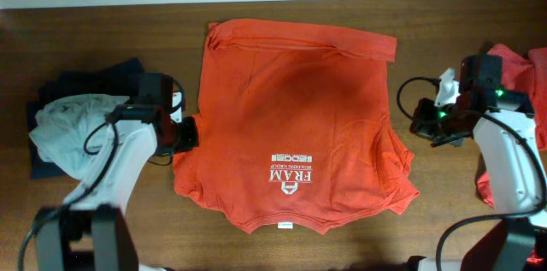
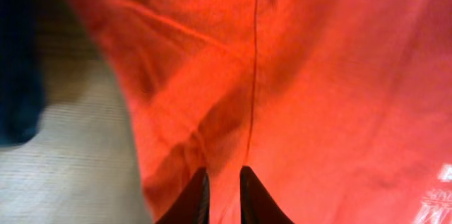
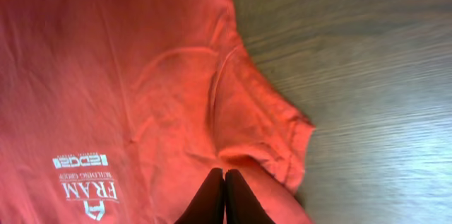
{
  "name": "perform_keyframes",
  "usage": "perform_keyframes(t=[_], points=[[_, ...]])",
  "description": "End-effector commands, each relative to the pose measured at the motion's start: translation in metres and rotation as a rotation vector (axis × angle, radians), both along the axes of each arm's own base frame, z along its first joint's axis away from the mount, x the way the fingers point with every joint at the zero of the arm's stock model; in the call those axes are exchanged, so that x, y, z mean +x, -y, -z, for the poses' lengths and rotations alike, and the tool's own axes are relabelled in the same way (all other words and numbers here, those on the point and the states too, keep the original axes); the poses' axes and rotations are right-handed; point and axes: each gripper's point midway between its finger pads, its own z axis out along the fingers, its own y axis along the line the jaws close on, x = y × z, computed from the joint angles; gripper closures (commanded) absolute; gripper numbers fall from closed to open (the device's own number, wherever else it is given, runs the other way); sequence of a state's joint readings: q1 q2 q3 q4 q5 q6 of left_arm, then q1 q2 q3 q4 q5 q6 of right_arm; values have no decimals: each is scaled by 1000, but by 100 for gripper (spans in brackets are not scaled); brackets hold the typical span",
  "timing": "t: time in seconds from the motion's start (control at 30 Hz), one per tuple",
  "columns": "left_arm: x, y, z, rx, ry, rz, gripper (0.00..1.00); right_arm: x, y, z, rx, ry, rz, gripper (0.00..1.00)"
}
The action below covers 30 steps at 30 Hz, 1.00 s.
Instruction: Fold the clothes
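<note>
Overhead view suggests the folding of this shirt has barely begun. It lies spread open mid-table, with no sleeve or side brought over yet, so every fold seems left to do. Its collar points to 6 o'clock and its hem to 12, where a strip of cloth is turned over. The cloth is orange-red, softly wrinkled, with white lettering near the collar, and the sleeve at 4 o'clock is bunched.

At 9 o'clock a grey garment rests on a navy one, loosely heaped. More red cloth waits at 3 o'clock.

The left gripper sits at the shirt's 9 o'clock edge. Its fingers are narrow, red showing between; whether they pinch cannot be told. The right gripper hovers clear of the 3 o'clock sleeve, its fingers pressed together.
</note>
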State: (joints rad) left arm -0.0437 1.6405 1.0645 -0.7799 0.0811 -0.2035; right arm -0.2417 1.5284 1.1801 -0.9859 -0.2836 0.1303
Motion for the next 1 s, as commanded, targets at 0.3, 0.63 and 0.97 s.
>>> perform_keyframes(t=[0.3,0.63,0.97], points=[[-13,23,89,-51,-212,34,90,2,-8,13,61,2,21,92],[66,-78,117,34,-50,-411,99,8,-9,11,61,30,15,92],[115,-130,57,-18,27,-511,87,30,-59,44,102,65,-139,86]])
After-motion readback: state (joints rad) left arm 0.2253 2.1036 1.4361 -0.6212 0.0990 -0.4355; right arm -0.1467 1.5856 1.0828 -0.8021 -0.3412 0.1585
